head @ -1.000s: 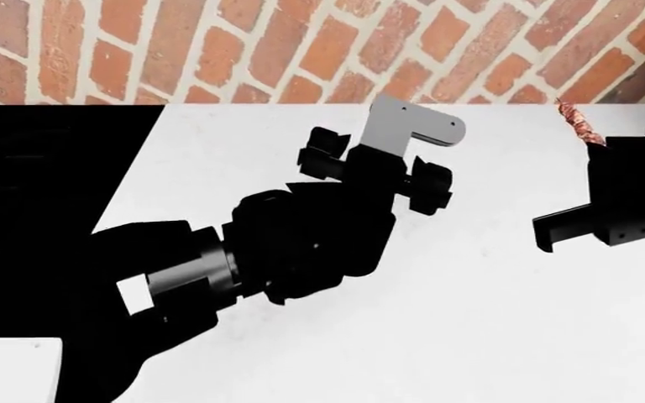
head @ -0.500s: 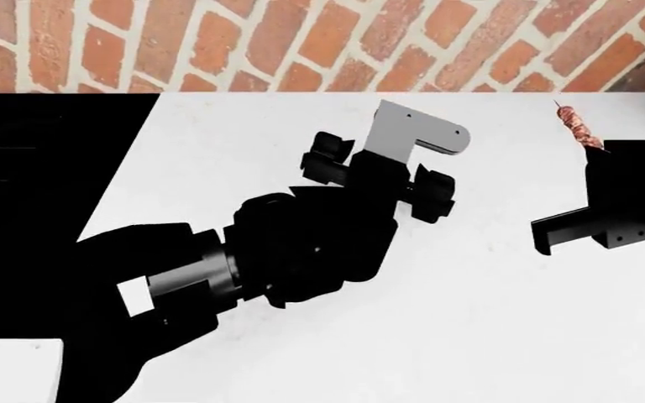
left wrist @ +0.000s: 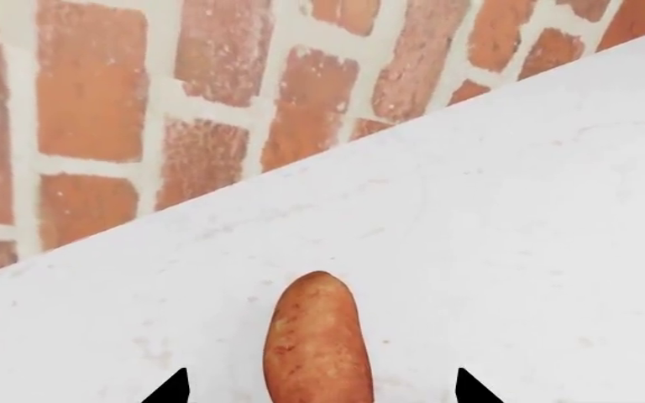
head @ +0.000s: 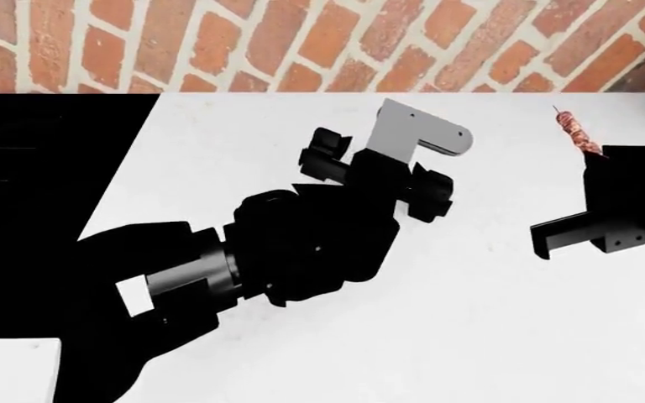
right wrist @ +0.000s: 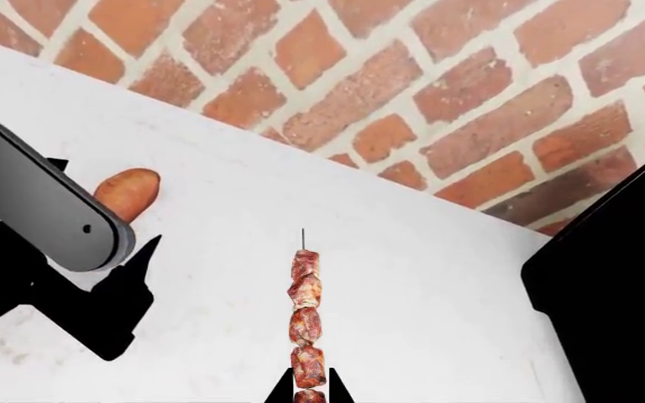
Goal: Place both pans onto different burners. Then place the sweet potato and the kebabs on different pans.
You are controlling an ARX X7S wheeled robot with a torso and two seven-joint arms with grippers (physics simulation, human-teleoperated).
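The sweet potato (left wrist: 317, 344), an orange-brown oval, lies on the white counter (left wrist: 524, 210) between the open fingertips of my left gripper (left wrist: 320, 388), which touch nothing. It also shows in the right wrist view (right wrist: 130, 189), behind the left arm's grey bracket (right wrist: 43, 201). My right gripper (right wrist: 309, 390) is shut on the near end of the kebabs (right wrist: 306, 323), whose skewer points toward the brick wall. The head view shows the kebabs (head: 577, 133) sticking out past the black right gripper body. Both pans are out of view. The black range (head: 43, 168) is a dark mass at the left.
A brick wall (head: 300, 42) backs the counter. A large black shape (right wrist: 614, 285) stands on the counter close to the right of the kebabs. A white block (head: 9, 369) sits at the head view's lower left corner.
The head view has shifted a little, so the wall's lower edge sits higher in the picture. Both arms keep nearly the same places, and the kebabs stay in the right gripper.
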